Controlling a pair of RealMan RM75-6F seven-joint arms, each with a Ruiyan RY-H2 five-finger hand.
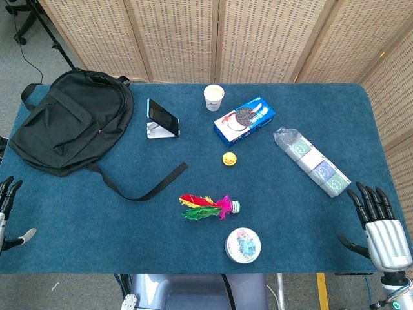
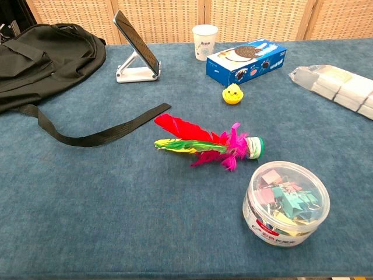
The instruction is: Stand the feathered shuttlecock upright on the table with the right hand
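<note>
The feathered shuttlecock [image 1: 208, 207] lies on its side near the table's front middle, its red, green, yellow and pink feathers pointing left and its green-rimmed base to the right. The chest view shows the shuttlecock [image 2: 204, 144] flat on the blue cloth. My right hand [image 1: 379, 223] hovers over the front right edge of the table, fingers spread and holding nothing, far to the right of the shuttlecock. My left hand [image 1: 8, 210] shows only partly at the left edge, fingers apart, nothing in it. Neither hand appears in the chest view.
A round clear tub of clips [image 1: 243, 245] sits just right of and in front of the shuttlecock. Further back are a yellow chick toy [image 1: 229, 158], a blue cookie box [image 1: 244, 120], a paper cup [image 1: 213, 97], a phone on a stand [image 1: 161, 119], a black backpack [image 1: 68, 121] with its strap [image 1: 145, 187], and a wrapped tissue pack [image 1: 311, 161].
</note>
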